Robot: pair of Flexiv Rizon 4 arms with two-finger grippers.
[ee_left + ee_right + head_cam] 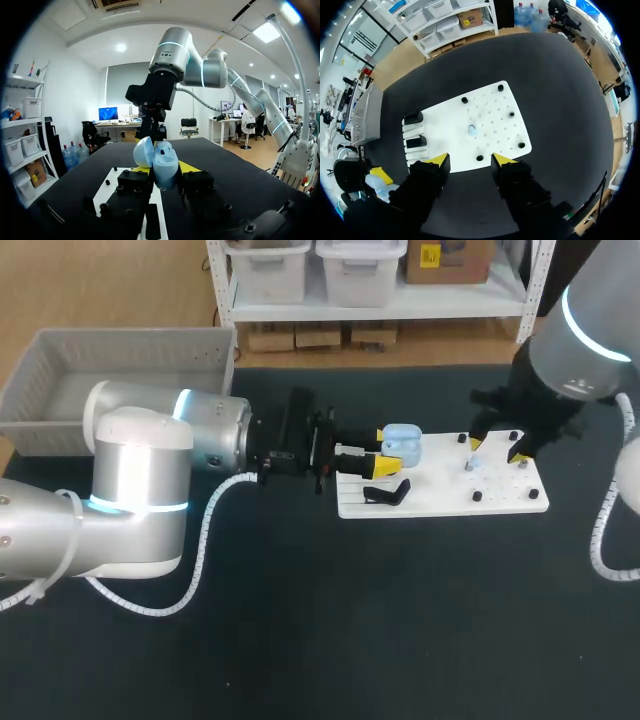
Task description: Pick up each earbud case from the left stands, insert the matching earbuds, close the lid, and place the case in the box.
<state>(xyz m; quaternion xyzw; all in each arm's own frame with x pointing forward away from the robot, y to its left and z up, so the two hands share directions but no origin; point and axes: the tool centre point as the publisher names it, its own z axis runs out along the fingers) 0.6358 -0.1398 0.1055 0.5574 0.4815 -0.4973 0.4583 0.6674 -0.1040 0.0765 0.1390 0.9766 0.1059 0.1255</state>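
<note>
Broadly, the black cloth-covered table (400, 620) carries everything, with the grey slatted plastic box (60, 350) at its far left corner. A flat white plastic pegboard (440, 502) studded with short black pegs lies at the table's middle. Two black angled stands (386, 493) sit at its left end.

The left gripper (383, 451) reaches in over that end of the pegboard. Its yellow tips press from two sides on the lower shell of a pale blue rounded plastic earbud case (165, 162). The case is held clear above the stands with its lid (144, 151) hinged open.

The right gripper (470, 159) hangs above the pegboard with its fingers spread wide and nothing between them. Ahead of those fingers, a tiny pale earbud (472, 130) rests on the board among the pegs.

The case looks light, hard and glossy, so it probably slips under a weak pinch. The lower shell is the sound place to grip, as it is held now. The lid and its hinge seem the fragile part and are best left free.

The earbud is likely almost weightless and smooth, and easy to flick away. It seems to call for a gentle pinch at the very tips, across its body.
</note>
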